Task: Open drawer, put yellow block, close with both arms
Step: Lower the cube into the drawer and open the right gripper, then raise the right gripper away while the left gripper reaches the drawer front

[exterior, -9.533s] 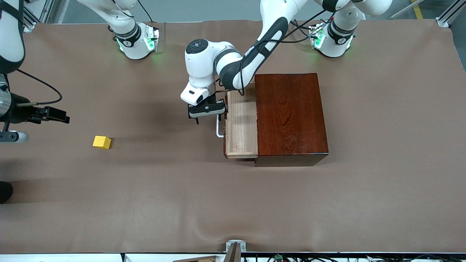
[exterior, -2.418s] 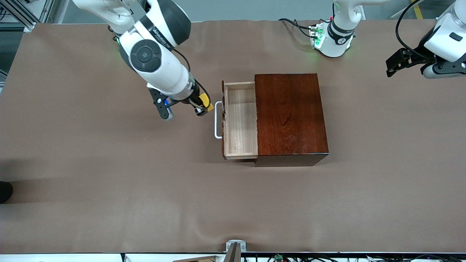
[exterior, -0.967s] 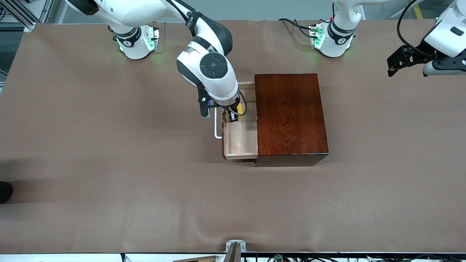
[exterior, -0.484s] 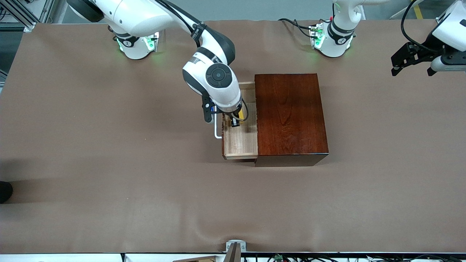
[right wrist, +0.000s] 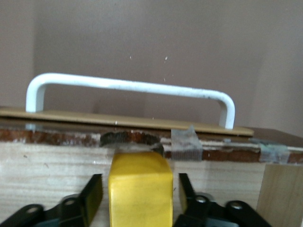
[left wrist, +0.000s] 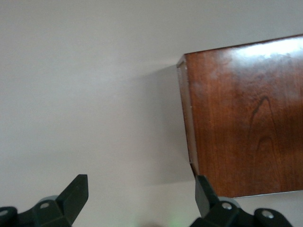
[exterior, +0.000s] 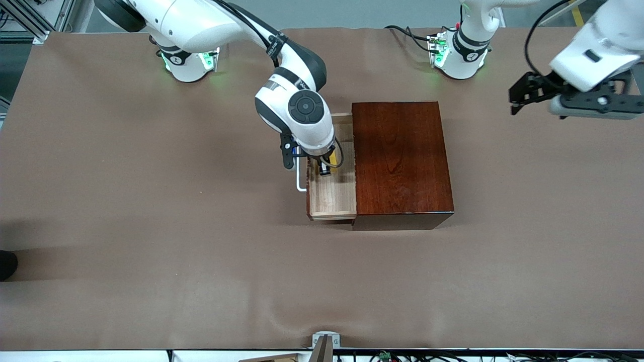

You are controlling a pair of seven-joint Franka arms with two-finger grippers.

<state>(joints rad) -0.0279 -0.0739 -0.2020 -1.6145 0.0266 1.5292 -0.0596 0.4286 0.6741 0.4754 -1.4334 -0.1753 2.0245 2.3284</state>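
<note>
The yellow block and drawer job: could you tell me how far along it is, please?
Done: the drawer is pulled out of the wooden box. In hand: the right gripper is down in the drawer, fingers either side of the yellow block. Left: withdraw, then close it. The left gripper is open, over the table at the left arm's end.

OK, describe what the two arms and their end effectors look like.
Both arms are glossy white with rounded, jointed links and black bands; the right arm shows a round dark cap on its wrist joint. Green lights glow at both bases, and black cables run along the arms. Each ends in a black two-finger end effector: the right end effector and the left end effector have angular black fingers.
</note>
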